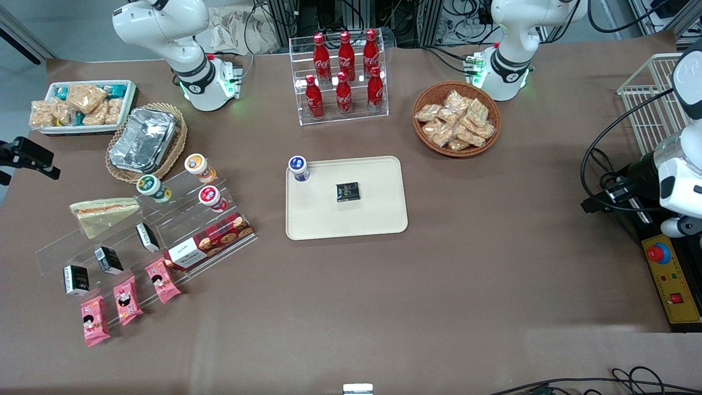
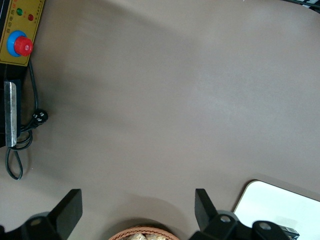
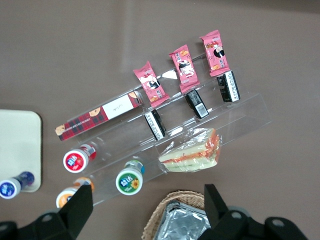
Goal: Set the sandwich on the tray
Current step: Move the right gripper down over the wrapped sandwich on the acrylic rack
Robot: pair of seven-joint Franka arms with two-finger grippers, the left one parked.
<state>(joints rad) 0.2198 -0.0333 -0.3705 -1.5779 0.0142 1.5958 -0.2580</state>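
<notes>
The sandwich (image 1: 104,215), a pale wedge in clear wrap with orange-red and green filling, lies on the top step of a clear acrylic stand (image 1: 82,247) toward the working arm's end of the table. In the right wrist view the sandwich (image 3: 192,151) lies well below my gripper (image 3: 146,207). The gripper is open with nothing between its fingers and hangs high over the foil container (image 3: 192,225). It is at the left edge of the front view. The cream tray (image 1: 373,214) lies flat mid-table, and its corner (image 3: 17,140) shows from the wrist.
On the tray stand a blue-lidded cup (image 1: 299,167) and a small black packet (image 1: 347,191). The stand also holds cups (image 1: 154,188), black boxes (image 1: 108,260), pink packets (image 1: 162,280) and a red biscuit box (image 1: 211,240). The foil container sits in a wicker basket (image 1: 145,141), with a cola rack (image 1: 343,77) and snack basket (image 1: 456,119) nearby.
</notes>
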